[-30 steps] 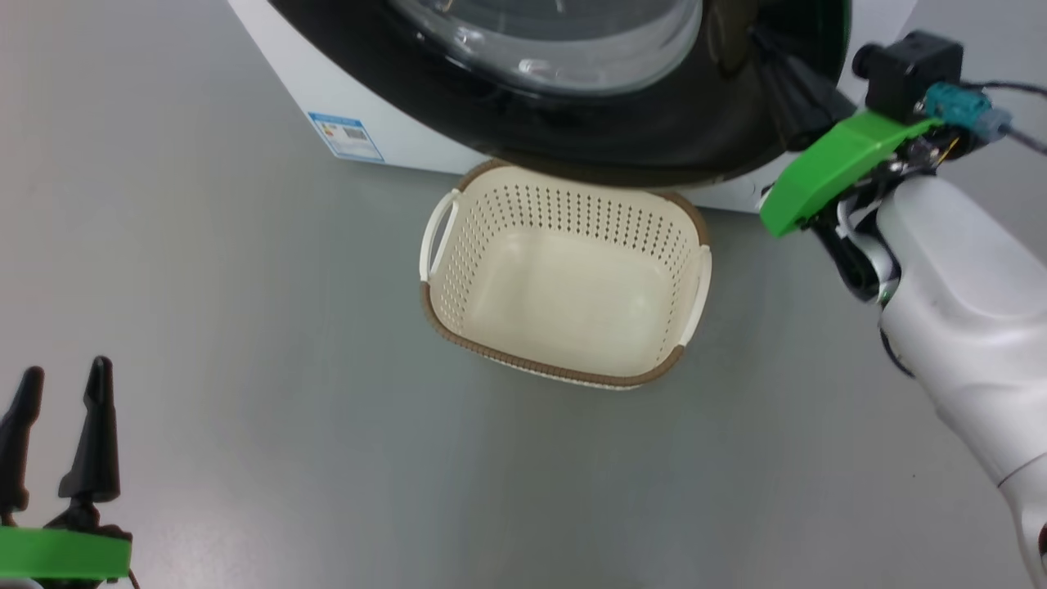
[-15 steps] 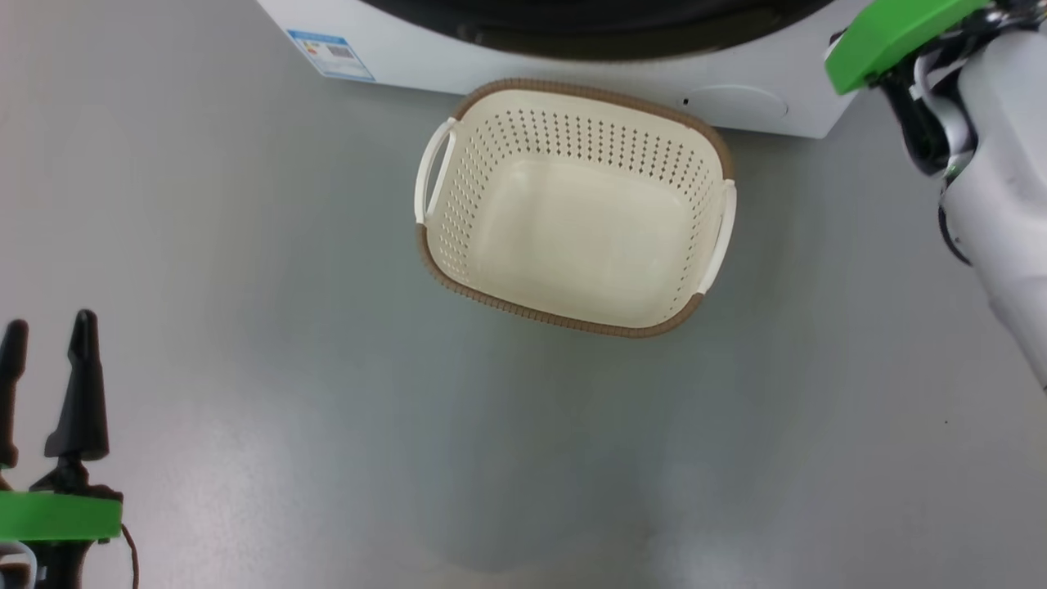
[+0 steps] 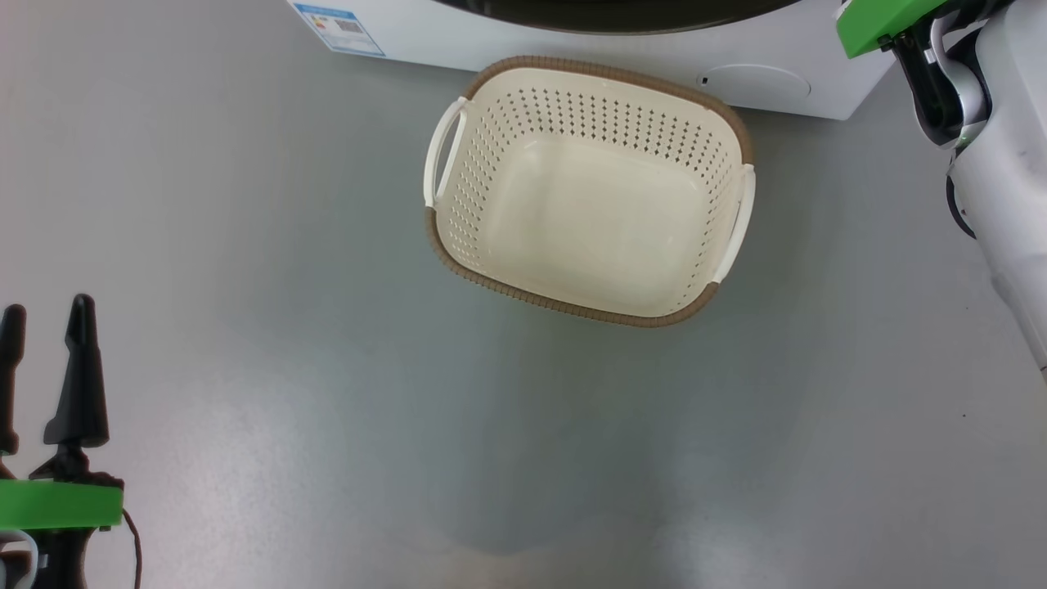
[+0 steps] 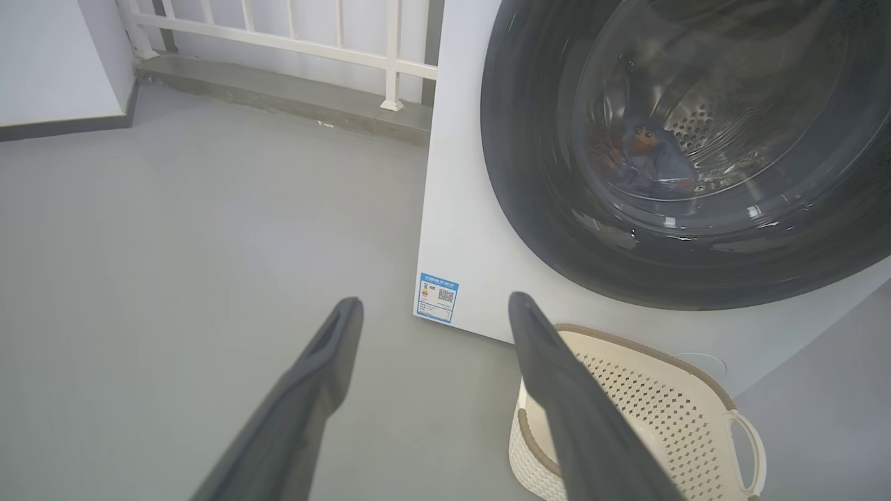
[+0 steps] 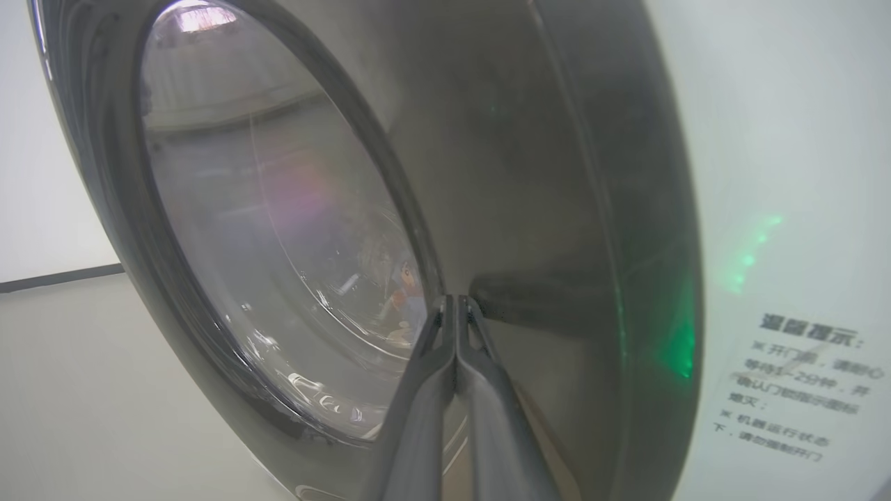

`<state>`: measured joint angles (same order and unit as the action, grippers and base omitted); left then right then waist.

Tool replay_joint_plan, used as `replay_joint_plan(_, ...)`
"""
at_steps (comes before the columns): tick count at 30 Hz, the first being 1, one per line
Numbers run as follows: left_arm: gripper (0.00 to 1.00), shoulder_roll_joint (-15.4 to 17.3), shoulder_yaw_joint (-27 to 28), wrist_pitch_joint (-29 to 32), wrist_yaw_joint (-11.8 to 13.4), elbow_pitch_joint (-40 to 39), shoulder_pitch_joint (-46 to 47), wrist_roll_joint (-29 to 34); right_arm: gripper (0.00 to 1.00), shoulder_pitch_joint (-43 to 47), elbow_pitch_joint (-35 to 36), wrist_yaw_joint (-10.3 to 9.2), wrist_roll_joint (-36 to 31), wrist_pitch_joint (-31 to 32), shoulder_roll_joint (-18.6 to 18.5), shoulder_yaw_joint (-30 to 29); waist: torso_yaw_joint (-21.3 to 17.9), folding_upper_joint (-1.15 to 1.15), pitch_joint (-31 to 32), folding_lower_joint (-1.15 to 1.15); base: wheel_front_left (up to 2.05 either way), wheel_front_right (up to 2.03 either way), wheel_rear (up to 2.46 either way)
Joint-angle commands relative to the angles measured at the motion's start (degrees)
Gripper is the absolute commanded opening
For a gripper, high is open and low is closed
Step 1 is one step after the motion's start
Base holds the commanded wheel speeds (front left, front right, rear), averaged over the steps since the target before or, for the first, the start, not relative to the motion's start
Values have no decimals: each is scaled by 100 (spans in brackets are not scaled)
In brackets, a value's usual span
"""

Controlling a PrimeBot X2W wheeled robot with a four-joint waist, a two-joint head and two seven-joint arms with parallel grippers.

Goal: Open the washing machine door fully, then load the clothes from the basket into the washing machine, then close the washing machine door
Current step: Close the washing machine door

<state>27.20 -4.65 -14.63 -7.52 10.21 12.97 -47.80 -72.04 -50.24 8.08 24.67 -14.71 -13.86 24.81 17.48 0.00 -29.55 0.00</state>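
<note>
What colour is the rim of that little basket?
Brown, woven-looking; the basket itself is cream-white. The head view shows it best.

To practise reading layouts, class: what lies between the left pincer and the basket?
In the head view, only bare grey floor lies between the left pincer and the basket.

Left gripper [image 3: 47,309]: low at the left of the head view, pointing up, jaws spread wide. Left wrist view confirms it: both dark fingers [image 4: 317,390] splay apart in a V. The left green bracket [image 3: 59,505] sits just below the finger bases, with a thin cable [image 3: 133,548] hanging off it.

Right gripper [image 5: 456,300]: long fingers pressed flat together, tips meeting, no gap.

Right forearm [image 3: 1010,180]: pale shell at the right edge of the head view, reaching up and forward. The black wrist joint [image 3: 932,90] is bent inward. The right green bracket [image 3: 879,23] is cut off by the top edge.
</note>
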Motion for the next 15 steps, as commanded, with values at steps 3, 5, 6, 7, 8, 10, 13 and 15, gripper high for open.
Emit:
replay_joint_plan(3, 100, 229, 229, -37, 3, -100, 133, -19, 0, -56, 80, -59, -37, -29, 4, -172, -18, 0, 58, 0, 0, 0, 0)
replay_joint_plan(5, 100, 226, 219, -37, 3, -93, 133, -15, 0, -2, 86, -59, -33, -29, 18, -190, -27, 0, 92, 0, 0, 0, 0)
replay_joint_plan(6, 100, 225, 215, -37, 3, -90, 131, -13, 0, 24, 90, -59, -30, -29, 23, -200, -32, 0, 107, 0, 0, 0, 0)
replay_joint_plan(7, 100, 226, 214, -37, 3, -88, 128, -10, 0, 45, 92, -59, -29, -29, 27, -207, -37, 0, 121, 0, 0, 0, 0)
replay_joint_plan(8, 100, 227, 212, -37, 3, -85, 128, -8, 0, 65, 92, -59, -15, -29, 33, -213, -41, 0, 135, 0, 0, 0, 0)
replay_joint_plan(10, 100, 231, 212, -37, 3, -79, 124, -4, 0, 111, 106, -59, 9, -29, 45, -222, -51, 0, 165, 0, 0, 0, 0)
replay_joint_plan(13, 100, 235, 214, -37, 3, -76, 117, -1, 0, 160, 127, -59, 27, -29, 55, -233, -62, 0, 198, 0, 0, 0, 0)
replay_joint_plan(15, 100, 237, 216, -37, 3, -77, 106, 4, 0, 215, 152, -59, 45, -29, 61, -236, -78, 0, 237, 0, 0, 0, 0)
